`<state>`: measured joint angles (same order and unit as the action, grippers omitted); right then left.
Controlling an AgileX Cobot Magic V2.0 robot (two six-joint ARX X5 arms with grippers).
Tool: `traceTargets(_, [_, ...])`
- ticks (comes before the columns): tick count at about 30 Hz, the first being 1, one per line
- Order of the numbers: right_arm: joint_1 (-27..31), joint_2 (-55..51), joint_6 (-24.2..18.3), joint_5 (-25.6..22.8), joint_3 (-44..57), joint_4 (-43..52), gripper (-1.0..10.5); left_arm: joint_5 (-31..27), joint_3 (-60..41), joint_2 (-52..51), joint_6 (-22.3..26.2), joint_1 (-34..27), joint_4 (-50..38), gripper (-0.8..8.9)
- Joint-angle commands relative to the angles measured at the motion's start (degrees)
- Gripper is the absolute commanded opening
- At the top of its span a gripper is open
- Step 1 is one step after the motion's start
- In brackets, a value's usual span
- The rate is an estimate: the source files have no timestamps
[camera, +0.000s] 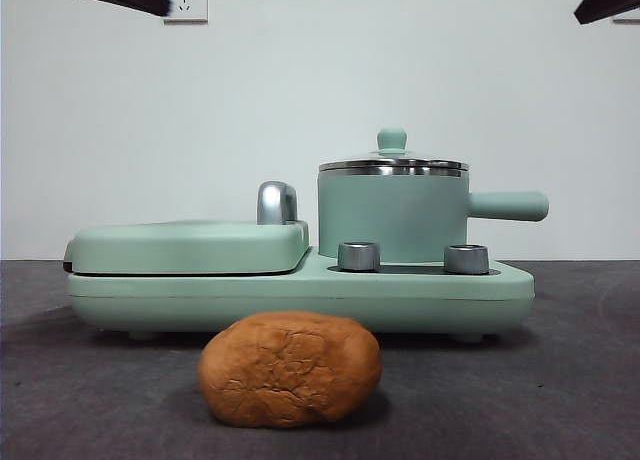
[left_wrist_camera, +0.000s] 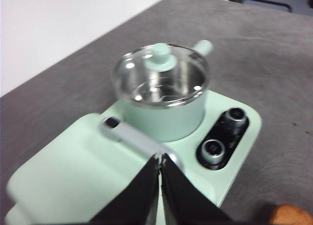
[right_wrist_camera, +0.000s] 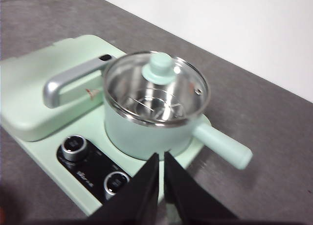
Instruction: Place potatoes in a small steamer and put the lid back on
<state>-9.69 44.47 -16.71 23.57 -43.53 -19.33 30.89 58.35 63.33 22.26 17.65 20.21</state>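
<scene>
**Lid still on, potato still on the bench as both tools hang above the cooker**

The left tool (left_wrist_camera: 160, 159) hangs with its two black jaws pressed nearly together, holding nothing, over the flat griddle lid (left_wrist_camera: 73, 171) and its chrome handle (left_wrist_camera: 139, 141). The right tool (right_wrist_camera: 161, 159) is likewise narrowed to a slit and empty, poised above the control panel with its two knobs (right_wrist_camera: 73, 146), just short of the small steamer (right_wrist_camera: 146, 132). In the front view both arms show only as dark tips at the top corners.

The glass lid (right_wrist_camera: 155, 88) sits squarely on the steamer, its mint-green knob (camera: 391, 138) upright; the steel basket inside looks bare. The steamer's straight handle (camera: 508, 205) points away from the griddle side.

The potato (camera: 290, 368) lies on the grey bench (camera: 560, 380) in front of the cooker base (camera: 300, 292), well apart from the pot, its long axis running parallel to the cooker's front edge. A sliver of it shows at the corner of the left wrist view, which suggests the left arm is nearer to it, while the right tool seems better placed for the lid knob. The lid likely must come off first.
</scene>
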Motion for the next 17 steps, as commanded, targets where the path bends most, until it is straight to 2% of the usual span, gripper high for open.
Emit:
traceTargets(1, [-1.2,0.4,-0.5,-1.2,-1.0,0.7,0.1,-0.1,1.9,1.7,1.9,1.5,-1.6,0.27])
traceTargets(3, [-2.0,0.4,-0.5,-2.2,-1.0,1.0,0.4,-0.1,2.0,2.3,1.9,2.8,-3.0,0.98])
traceTargets(6, [-2.8,0.4,-0.5,-2.7,-1.0,1.2,2.3,-0.1,2.0,2.4,1.9,4.5,-4.4,1.65])
traceTargets(8, [-2.9,0.4,-0.5,-2.7,-1.0,1.2,3.1,-0.1,2.0,2.4,1.9,5.3,-5.2,1.65])
traceTargets(10, [-2.9,0.4,-0.5,-2.8,-1.0,1.3,3.1,-0.1,2.0,2.4,1.9,6.2,-5.8,1.76])
traceTargets(13, [-2.9,0.4,-0.5,-2.8,-1.0,1.3,3.1,-0.1,2.0,2.6,1.9,7.6,-6.7,2.56])
traceTargets(17, [-2.9,0.4,-0.5,-2.8,-1.0,1.3,3.1,-0.3,2.0,3.5,1.3,9.4,-8.4,2.55])
